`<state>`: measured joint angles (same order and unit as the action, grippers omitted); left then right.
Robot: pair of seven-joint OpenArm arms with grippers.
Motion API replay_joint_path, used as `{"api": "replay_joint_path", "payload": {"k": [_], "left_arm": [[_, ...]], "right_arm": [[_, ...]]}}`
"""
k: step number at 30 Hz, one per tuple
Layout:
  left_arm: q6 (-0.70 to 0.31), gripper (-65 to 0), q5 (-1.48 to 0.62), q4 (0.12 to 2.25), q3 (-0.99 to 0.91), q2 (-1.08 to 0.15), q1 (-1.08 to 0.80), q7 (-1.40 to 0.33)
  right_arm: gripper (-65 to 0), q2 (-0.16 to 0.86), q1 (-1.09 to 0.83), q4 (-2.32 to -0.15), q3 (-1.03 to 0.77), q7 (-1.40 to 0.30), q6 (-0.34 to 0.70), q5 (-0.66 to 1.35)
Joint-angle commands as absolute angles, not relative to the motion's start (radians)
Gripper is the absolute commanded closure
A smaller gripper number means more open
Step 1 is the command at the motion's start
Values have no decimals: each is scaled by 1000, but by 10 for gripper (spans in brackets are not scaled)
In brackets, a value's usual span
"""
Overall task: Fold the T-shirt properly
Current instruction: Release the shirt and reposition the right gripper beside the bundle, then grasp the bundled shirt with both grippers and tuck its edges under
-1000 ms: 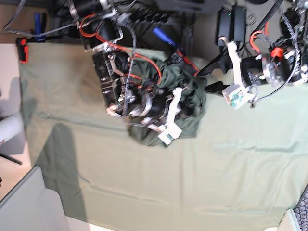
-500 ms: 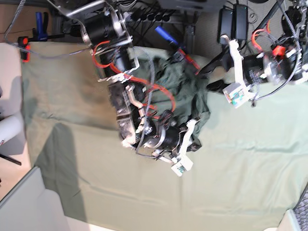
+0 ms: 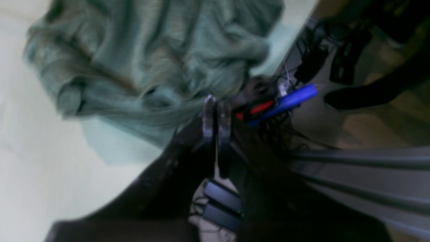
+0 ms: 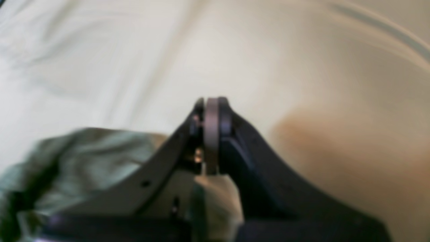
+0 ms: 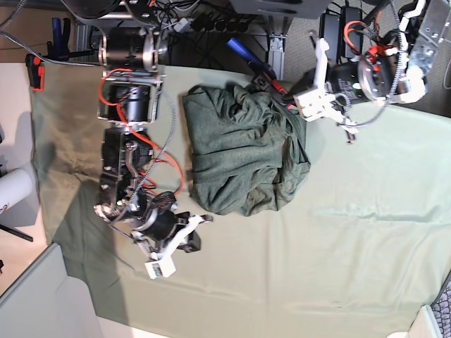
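Olive T-shirt lies bunched and released on the table, both tools closed, apparently empty, the right one withdrawn, the left at the shirt's back edge, so folding restarts.

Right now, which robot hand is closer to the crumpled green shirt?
The left one. Its fingers reach the T-shirt at its edge by the table's back. The right fingers sit apart from it, over bare cloth.

Wrist views blurred (motion); base sharp, even.
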<state>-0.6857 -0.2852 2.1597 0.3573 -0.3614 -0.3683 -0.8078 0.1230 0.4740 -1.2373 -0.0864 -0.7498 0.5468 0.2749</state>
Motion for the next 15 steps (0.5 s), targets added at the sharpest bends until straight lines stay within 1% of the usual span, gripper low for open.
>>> {"api": "replay_joint_path", "payload": {"k": [1,3,6,12,15], "left_arm": [[-694,0,-252,2178,380,-363,-365,-765],[-653,0,-167,2170,427,-363,-356,-727],[-612,0,-113,2125,489,-363,-306,-717],[-609,0,-58,1958,565,-363,-200,-695],[-602,0,-59,1912,565,-363,-182,-693]], "right_arm": [[0,125,503,-1253,-95,-730,546,297],[0,139,503,-1252,-101,-736,547,299],[0,148,503,-1233,-100,-740,547,299],[0,149,505,-1104,-91,-643,547,295],[0,148,506,-1055,-65,-632,547,296]]}}
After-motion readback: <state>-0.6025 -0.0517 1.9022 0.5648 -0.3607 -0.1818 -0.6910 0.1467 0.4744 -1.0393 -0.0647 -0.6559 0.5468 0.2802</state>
